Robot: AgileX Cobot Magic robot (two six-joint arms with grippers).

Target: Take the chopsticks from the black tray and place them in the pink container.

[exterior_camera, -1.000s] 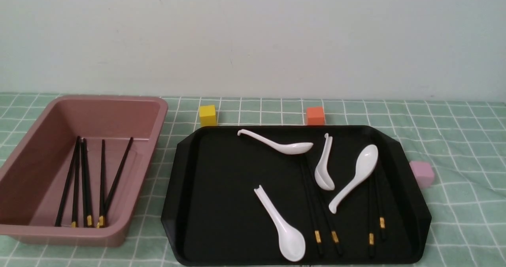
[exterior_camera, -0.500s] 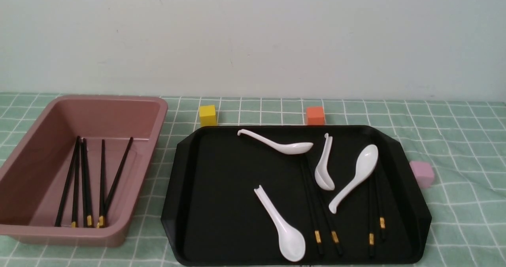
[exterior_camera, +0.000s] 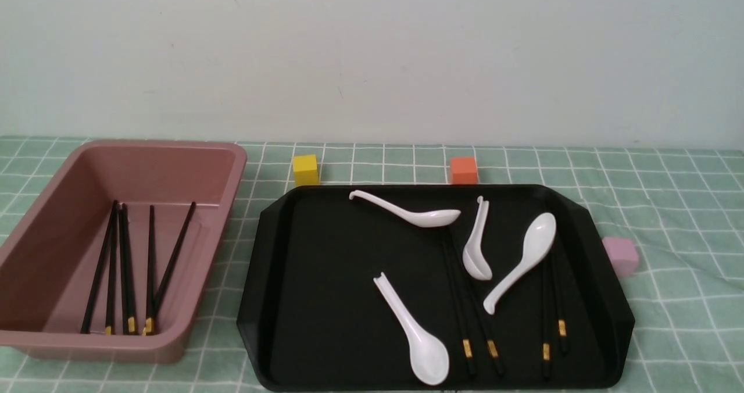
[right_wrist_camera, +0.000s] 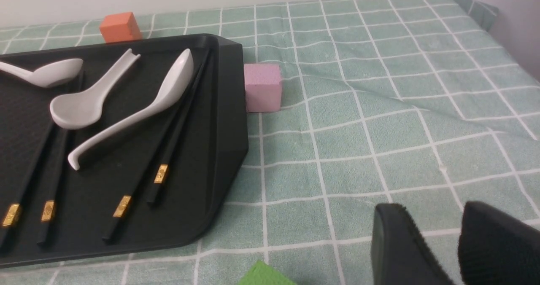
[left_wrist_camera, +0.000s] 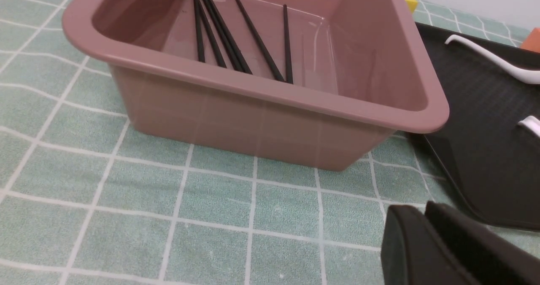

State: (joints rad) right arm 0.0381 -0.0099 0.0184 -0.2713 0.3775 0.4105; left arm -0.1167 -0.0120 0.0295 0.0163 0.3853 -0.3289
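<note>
Front view: a surface covered in a green checked cloth [exterior_camera: 668,218] runs to a pale wall. Toward the left edge sits the pink container [exterior_camera: 58,346], with six black chopsticks lying lengthwise on its floor. Beside it, filling the middle and near edge, is the black tray [exterior_camera: 279,277]. Four chopsticks [exterior_camera: 459,306] are not yet moved; they lie in two pairs on the tray's right half, gold bands toward the near edge. Four white spoons [exterior_camera: 415,332] are scattered among them, and some lie across the sticks. A yellow cube [exterior_camera: 306,169] and an orange cube [exterior_camera: 464,170] stand just behind the tray; a small pink cube [exterior_camera: 620,256] sits by its right side. No arm shows here.

Left wrist view: the left pincer [left_wrist_camera: 426,243] hangs over bare cloth near the container's corner, its dark fingers pressed together, holding nothing.

Right wrist view: the right pincer [right_wrist_camera: 453,243] hangs over cloth off the tray's near right corner, fingers slightly apart, empty. The right-hand pair of chopsticks lies close to the tray's rim, with a spoon's bowl resting over it.

Likely trouble: black sticks on glossy black are hard to find, and lifting a stick pinned under a spoon could drag or flip that spoon. The raised rim may block the fingers.
</note>
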